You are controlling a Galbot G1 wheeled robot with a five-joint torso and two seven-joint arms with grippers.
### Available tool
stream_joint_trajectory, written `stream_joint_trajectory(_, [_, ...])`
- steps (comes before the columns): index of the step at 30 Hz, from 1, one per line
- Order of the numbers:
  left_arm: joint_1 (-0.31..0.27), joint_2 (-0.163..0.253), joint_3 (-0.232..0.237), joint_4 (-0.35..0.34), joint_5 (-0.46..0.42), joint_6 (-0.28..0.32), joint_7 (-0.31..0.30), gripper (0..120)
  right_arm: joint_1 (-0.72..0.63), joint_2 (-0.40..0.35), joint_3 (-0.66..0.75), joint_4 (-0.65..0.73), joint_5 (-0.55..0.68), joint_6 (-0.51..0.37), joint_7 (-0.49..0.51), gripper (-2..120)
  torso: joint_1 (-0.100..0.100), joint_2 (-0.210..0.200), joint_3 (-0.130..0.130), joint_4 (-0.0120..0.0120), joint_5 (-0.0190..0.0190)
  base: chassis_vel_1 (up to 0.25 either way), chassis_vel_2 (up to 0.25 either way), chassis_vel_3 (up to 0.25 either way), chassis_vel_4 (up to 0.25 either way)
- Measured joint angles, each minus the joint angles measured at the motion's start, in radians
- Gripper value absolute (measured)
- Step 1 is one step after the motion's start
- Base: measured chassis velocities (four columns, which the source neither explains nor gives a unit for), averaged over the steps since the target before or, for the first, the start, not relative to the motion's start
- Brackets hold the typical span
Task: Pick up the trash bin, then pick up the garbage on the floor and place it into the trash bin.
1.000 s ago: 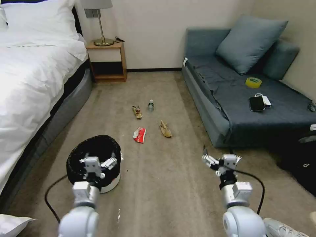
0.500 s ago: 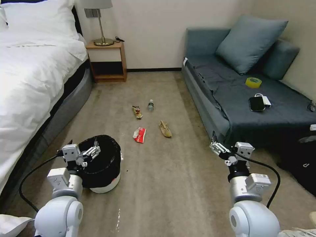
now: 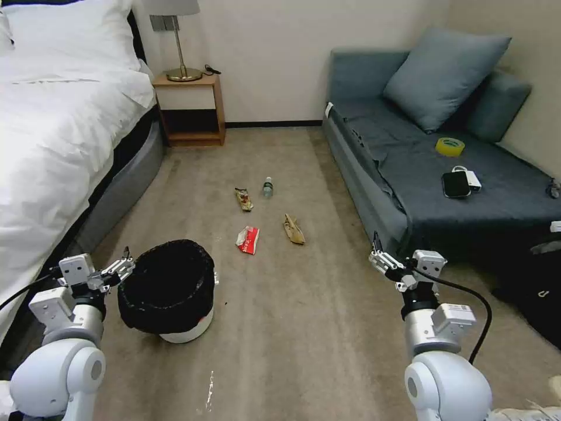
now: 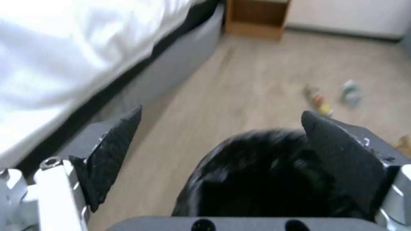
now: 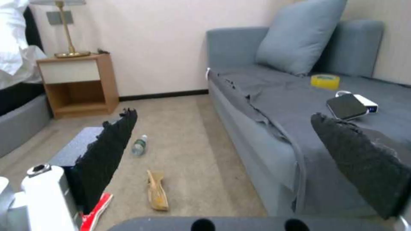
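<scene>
Fingers (image 4: 113,150) of L gripper (image 3: 121,268) spread wide, nothing between them; gripper hangs just beside the bed-side rim of the trash bin (image 3: 166,289), not touching as far as can be told. L wrist view: black bag liner sits below and between the two dark pads. R gripper (image 3: 378,259) likewise wide apart and empty, held up close to the sofa (image 3: 409,175) front corner, well apart from the bin.

Surface: floor (image 3: 292,327), short beige-brown carpet, small white mark near robot base. Bin stands upright on it near the bed (image 3: 52,134).

Garbage lies ahead of both grippers, mid-floor, all pieces apart from each other: red-and-white packet (image 3: 248,240) nearest the bin; tan wrapper (image 3: 293,228) beside it toward the sofa; dark snack wrapper (image 3: 243,199) and small bottle (image 3: 267,186) farther off.

Room: wooden nightstand (image 3: 190,108) w/ lamp (image 3: 178,41) at far wall. On sofa: blue cushion (image 3: 444,73), yellow tape roll (image 3: 450,145), phone (image 3: 456,183).
</scene>
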Motion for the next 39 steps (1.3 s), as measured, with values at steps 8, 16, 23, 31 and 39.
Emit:
stream_joint_trajectory(8, [-0.109, 0.097, -0.008, 0.160, -0.144, 0.128, -0.102, 100, 0.003, 0.000, 0.007, -0.003, 0.000, 0.000, -0.001, 100, 0.000, 0.000, 0.000, -0.0002, 0.0002, 0.000, 0.000, 0.000, 0.000])
stream_joint_trajectory(16, [-0.170, 0.127, 0.042, 0.259, -0.245, 0.150, -0.144, 100, 0.011, 0.007, -0.004, -0.013, -0.004, 0.001, -0.003, 100, 0.000, 0.000, 0.000, -0.0004, 0.0006, 0.000, 0.000, 0.000, 0.000])
stream_joint_trajectory(23, [-0.157, 0.132, 0.056, 0.255, -0.298, 0.149, -0.166, 100, 0.022, 0.004, -0.013, -0.017, -0.004, 0.001, -0.005, 100, 0.000, 0.000, 0.000, -0.0002, 0.0004, 0.000, 0.000, 0.000, 0.000])
stream_joint_trajectory(31, [-0.134, 0.134, 0.061, 0.272, -0.311, 0.147, -0.177, 100, 0.029, -0.002, -0.023, -0.022, -0.004, 0.003, -0.006, 100, 0.000, 0.000, 0.000, -0.0001, 0.0004, 0.000, 0.000, 0.000, 0.000])
stream_joint_trajectory(39, [-0.153, 0.134, 0.090, 0.353, -0.324, 0.145, -0.179, 100, 0.034, -0.010, -0.027, -0.026, -0.003, 0.008, -0.007, 100, 0.000, 0.000, 0.000, 0.0000, 0.0004, 0.000, 0.000, 0.000, 0.000])
